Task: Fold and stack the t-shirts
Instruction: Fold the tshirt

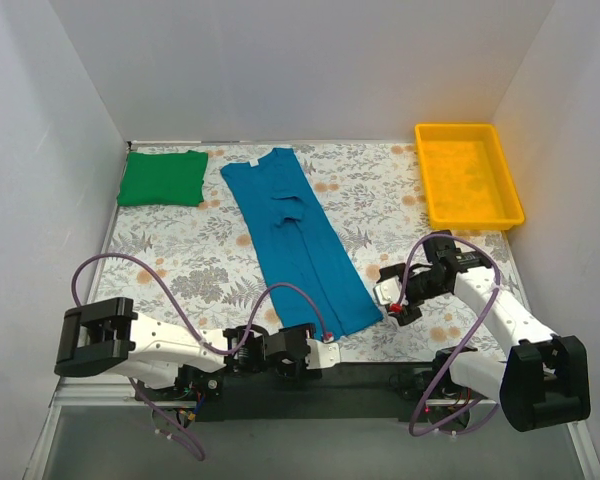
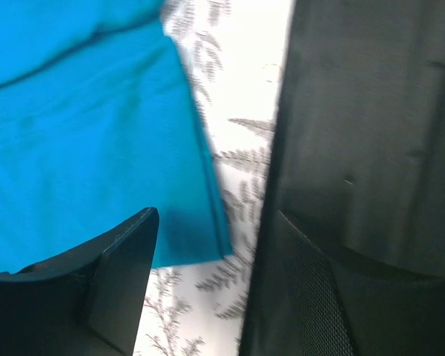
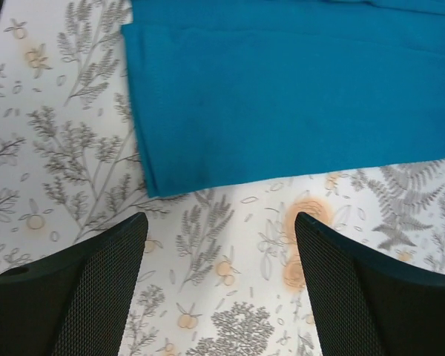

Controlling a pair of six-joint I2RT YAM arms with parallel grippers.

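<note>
Nearest the arm bases, the left gripper [image 1: 330, 352] sits low at the near-left corner of the teal t-shirt [image 1: 298, 245]. In the wrist view its fingers [image 2: 104, 289] are spread, with the hem corner [image 2: 221, 248] lying flat on the floral tabletop [image 1: 180, 260] between them, so nothing is pinched. The right gripper [image 1: 389, 303] is just beside the opposite hem corner [image 3: 153, 191], jaws wide apart over bare table and short of the cloth.

The teal t-shirt lies as a long narrow strip, sleeves tucked in, running diagonally away to its collar and white neck label [image 1: 251, 160]. The step in hand looks like taking the hem to fold it up toward the collar. To do it well:
- Each gripper should bite in from its corner deep enough to catch every layer.
- Both should close at matching spots.
- They should lift together, so that the strip stays square.

Farther off, the green t-shirt [image 1: 162, 178] is already folded at the far left, probably the base for stacking. The yellow tray [image 1: 469, 176] stands at the far right.
</note>
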